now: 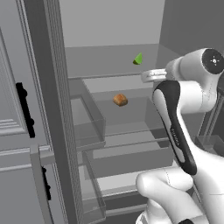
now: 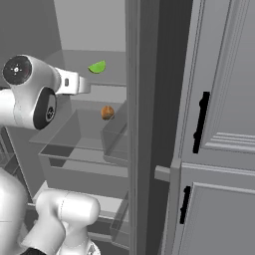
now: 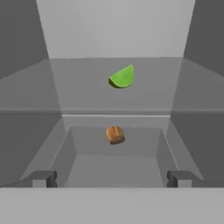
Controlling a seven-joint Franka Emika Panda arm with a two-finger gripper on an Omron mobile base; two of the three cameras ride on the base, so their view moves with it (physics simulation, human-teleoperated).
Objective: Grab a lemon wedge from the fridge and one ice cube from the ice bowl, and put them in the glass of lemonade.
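Note:
The fridge [image 1: 109, 26] stands open in front of me. On its upper pale grey shelf [image 3: 113, 92] lies the lemon wedge [image 3: 122, 77], small and yellow-green, also seen at the shelf's right in the left base view [image 1: 138, 59] and in the right base view [image 2: 97, 66]. My gripper [image 3: 112, 179] is open, its two dark fingertips [image 3: 43, 178] far apart with nothing between them. It points into the fridge, still short of the shelf, with the wedge ahead and slightly above. The ice bowl and the glass of lemonade are out of view.
An orange-brown rounded lump [image 3: 115, 134] sits on the lower shelf under the wedge [image 1: 120, 100]. Clear door bins [image 1: 89, 127] hang on the open fridge door at the left. Lighter grey panelled cabinets with black handles [image 2: 201, 122] flank the fridge.

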